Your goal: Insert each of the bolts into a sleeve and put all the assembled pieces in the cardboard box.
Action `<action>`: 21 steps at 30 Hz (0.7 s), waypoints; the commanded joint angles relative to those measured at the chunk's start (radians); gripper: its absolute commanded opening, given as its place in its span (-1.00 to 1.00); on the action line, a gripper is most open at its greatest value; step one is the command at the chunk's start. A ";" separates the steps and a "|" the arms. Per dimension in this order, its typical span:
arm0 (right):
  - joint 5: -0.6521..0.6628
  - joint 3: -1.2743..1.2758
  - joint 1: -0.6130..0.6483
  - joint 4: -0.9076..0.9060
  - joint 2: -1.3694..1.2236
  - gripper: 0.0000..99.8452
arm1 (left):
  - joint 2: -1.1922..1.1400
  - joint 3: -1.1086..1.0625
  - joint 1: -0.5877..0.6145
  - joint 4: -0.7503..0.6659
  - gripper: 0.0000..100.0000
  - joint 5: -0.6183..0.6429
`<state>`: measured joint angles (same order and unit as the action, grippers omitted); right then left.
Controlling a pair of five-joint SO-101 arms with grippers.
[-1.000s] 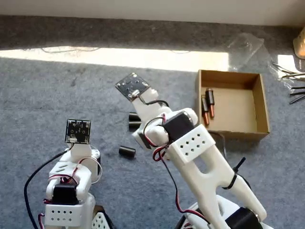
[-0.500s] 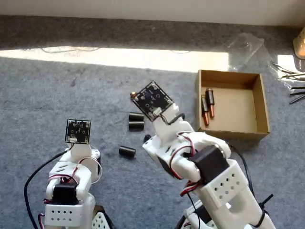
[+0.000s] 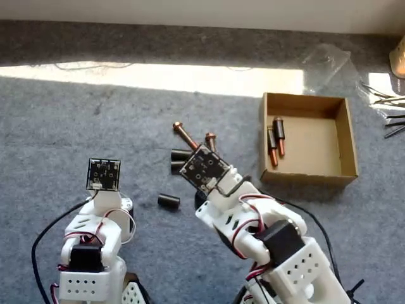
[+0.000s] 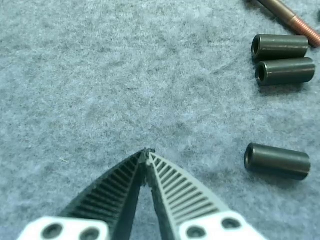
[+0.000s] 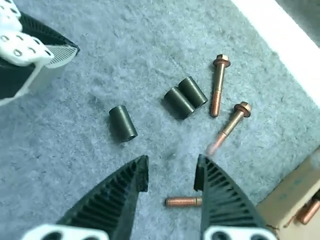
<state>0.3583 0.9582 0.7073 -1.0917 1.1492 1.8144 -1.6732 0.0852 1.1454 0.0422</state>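
Three dark sleeves lie on the grey carpet: a pair side by side (image 3: 179, 160) and one apart (image 3: 168, 201). Two copper bolts (image 3: 183, 135) (image 3: 210, 140) lie just beyond the pair. In the right wrist view my right gripper (image 5: 171, 175) hangs open above bare carpet, with the single sleeve (image 5: 123, 123), the pair (image 5: 185, 97), two bolts (image 5: 219, 85) (image 5: 231, 125) and a third bolt (image 5: 182, 201) half hidden by a finger. My left gripper (image 4: 146, 155) is shut on nothing, low over the carpet beside the single sleeve (image 4: 277, 161). The cardboard box (image 3: 347, 136) holds two assembled pieces (image 3: 276, 140).
A clear plastic bag (image 3: 324, 60) lies behind the box, and black cable ties (image 3: 386, 101) lie at the far right. A bright strip of sunlight crosses the carpet at the back. Open carpet stretches to the left of the sleeves.
My right arm has drawn back toward the near side, uncovering the two bolts. The left arm has not moved.
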 commanded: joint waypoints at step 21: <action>0.100 -0.039 0.151 0.174 -0.344 -0.72 | 0.002 -0.019 0.091 -0.005 -0.99 -0.006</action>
<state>0.4442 1.0165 0.8485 -0.9429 0.8976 1.8144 -1.6732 0.1634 1.1454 0.0422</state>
